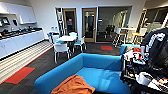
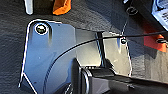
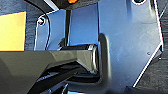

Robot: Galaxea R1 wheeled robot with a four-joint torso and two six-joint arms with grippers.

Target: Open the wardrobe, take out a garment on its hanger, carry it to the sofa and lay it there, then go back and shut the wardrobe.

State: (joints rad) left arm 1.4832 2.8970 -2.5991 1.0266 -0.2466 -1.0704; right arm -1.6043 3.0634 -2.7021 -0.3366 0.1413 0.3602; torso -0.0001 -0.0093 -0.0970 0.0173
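The bright blue sofa (image 1: pixel 100 72) stands right in front of me in the head view, its wide seat facing me. The rust-orange garment (image 1: pixel 73 86) lies bunched at the near left end of the sofa, at the lower edge of the view. It rests there and is not held. Its hanger is hidden. A scrap of orange cloth (image 2: pixel 62 7) shows over dark carpet in the left wrist view, and a smaller orange bit (image 3: pixel 72 1) in the right wrist view.
A dark cart (image 1: pixel 147 72) loaded with clutter stands close by the sofa's right end. Behind the sofa are a white table (image 1: pixel 67 38) with chairs, a kitchen counter (image 1: pixel 20 40) along the left wall, and red floor patches (image 1: pixel 18 75).
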